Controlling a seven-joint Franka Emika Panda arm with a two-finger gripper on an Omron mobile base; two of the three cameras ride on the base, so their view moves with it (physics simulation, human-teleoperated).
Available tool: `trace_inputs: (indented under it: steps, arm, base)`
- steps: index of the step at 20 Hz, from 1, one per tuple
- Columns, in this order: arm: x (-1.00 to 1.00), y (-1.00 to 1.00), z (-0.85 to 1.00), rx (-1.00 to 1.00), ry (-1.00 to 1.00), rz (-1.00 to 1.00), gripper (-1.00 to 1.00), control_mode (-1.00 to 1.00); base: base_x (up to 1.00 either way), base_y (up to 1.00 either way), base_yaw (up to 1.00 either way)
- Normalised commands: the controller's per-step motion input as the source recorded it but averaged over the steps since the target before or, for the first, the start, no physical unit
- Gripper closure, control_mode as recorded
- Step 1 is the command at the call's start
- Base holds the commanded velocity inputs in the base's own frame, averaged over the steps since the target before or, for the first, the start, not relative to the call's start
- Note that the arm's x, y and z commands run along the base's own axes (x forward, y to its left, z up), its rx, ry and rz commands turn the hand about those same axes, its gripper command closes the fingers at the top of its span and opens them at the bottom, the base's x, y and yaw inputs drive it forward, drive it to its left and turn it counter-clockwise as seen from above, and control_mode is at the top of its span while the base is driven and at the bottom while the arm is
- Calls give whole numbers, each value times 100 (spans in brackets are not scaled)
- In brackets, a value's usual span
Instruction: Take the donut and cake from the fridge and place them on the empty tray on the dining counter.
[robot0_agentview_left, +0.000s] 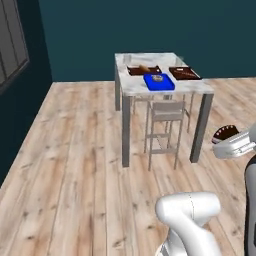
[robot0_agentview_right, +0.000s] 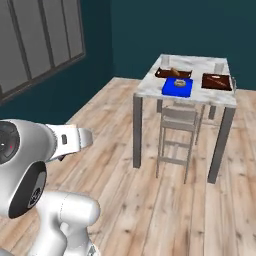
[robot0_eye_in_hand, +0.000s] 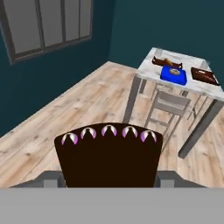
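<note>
My gripper (robot0_agentview_left: 224, 138) is shut on the cake (robot0_agentview_left: 226, 133), a dark brown slice held in the air at the right edge of the left base view. In the hand view the cake (robot0_eye_in_hand: 109, 159) sits large at the bottom centre, with a row of pink-white dollops along its top edge. Ahead stands the dining counter (robot0_agentview_left: 135, 86), a marble top on grey legs. On it lies the blue tray (robot0_agentview_left: 165, 85) with the donut (robot0_agentview_left: 158, 78) resting inside. The tray (robot0_eye_in_hand: 168, 77) and the donut (robot0_eye_in_hand: 175, 72) also show far off at the hand view's upper right. The fridge is out of view.
Two dark brown trays (robot0_agentview_left: 144, 70) (robot0_agentview_left: 185, 73) lie behind the blue one; the left one carries an orange-brown pastry. A grey stool (robot0_agentview_left: 165, 112) stands tucked at the counter's near side. Open wood floor (robot0_agentview_left: 75, 165) stretches between me and the counter. A dark wall with a window (robot0_agentview_right: 40, 40) stands to the left.
</note>
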Motion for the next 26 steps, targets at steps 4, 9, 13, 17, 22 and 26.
trace_inputs:
  steps: [4, 9, 13, 17, 22, 26]
  arm:
    - [0, 0, 0, 0, 0, 0, 100, 100]
    - [0, 0, 0, 0, 0, 0, 100, 100]
    - [0, 0, 0, 0, 0, 0, 100, 100]
    - [0, 0, 0, 0, 0, 0, 100, 100]
    - [0, 0, 0, 0, 0, 0, 100, 100]
    - [0, 0, 0, 0, 0, 0, 100, 100]
  base:
    - [63, -59, -48]
    - [73, -52, -35]
    - [96, -8, -5]
    - [100, -1, 4]
    - [100, -1, 14]
    - [100, -10, 22]
